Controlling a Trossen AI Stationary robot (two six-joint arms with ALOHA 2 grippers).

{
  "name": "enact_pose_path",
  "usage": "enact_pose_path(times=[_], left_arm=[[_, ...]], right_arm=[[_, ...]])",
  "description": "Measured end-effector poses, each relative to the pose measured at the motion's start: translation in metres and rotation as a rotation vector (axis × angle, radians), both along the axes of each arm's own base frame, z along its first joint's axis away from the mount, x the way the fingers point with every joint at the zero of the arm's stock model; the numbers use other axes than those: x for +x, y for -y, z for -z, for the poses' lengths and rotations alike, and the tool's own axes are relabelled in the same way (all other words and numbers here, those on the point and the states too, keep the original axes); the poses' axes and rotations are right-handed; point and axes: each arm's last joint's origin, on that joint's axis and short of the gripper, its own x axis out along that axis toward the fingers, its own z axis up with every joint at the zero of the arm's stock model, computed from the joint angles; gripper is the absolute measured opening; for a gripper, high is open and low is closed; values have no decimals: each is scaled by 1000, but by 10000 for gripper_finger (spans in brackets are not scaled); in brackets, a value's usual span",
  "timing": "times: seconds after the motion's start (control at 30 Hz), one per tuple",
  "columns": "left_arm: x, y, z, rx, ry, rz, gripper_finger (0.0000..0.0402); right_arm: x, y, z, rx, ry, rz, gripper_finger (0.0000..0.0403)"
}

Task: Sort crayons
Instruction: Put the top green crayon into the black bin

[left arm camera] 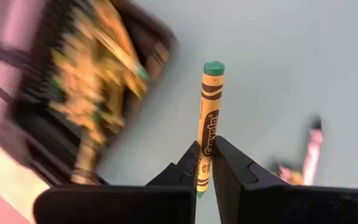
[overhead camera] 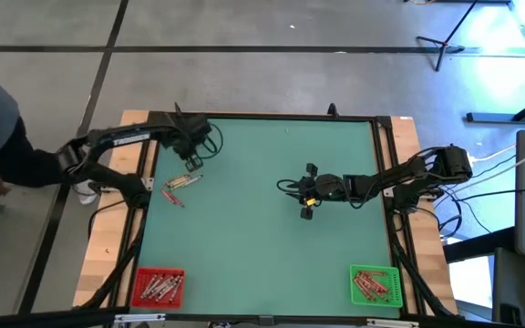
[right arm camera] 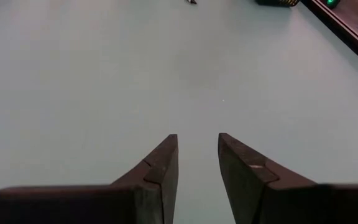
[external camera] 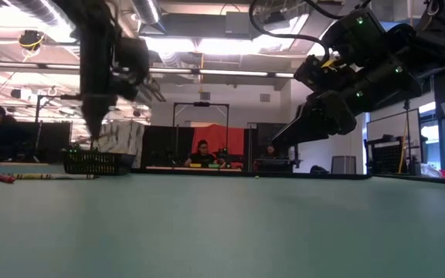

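Holding green crayon (overhead camera: 158, 288), red bin (overhead camera: 138, 276)

1. Held crayon (left arm camera: 207, 124): one green stick with a yellow-and-brown printed wrapper and a flat green end. Clamped near its lower end between the two fingers of the left gripper (left arm camera: 204, 163), pointing straight out beyond them, above the table's far left part.
2. Loose crayons (overhead camera: 180, 183): a small cluster of reddish and yellowish sticks lying flat on the table, just beside the held one, some side by side, one apart and angled.
3. Crayons in the red bin (overhead camera: 159, 288): several sticks, lying roughly parallel, near left corner.
4. Crayons in the green bin (overhead camera: 369, 285): several sticks, laid diagonally, near right corner.
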Motion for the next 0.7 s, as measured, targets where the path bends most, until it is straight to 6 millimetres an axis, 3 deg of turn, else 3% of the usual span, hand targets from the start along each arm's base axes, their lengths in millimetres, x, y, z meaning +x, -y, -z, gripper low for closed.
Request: enact_pose_path(times=[0.1, 0.23, 0.7], left_arm=[[1, -6, -17, 144, 88, -7, 16], [1, -20, -24, 250, 147, -22, 16], [-17, -72, 0, 259, 78, -125, 16]], right_arm=[[0, 0, 0, 0, 0, 0, 111], [0, 0, 0, 0, 0, 0, 111], [0, 0, 0, 0, -5, -1, 111]])
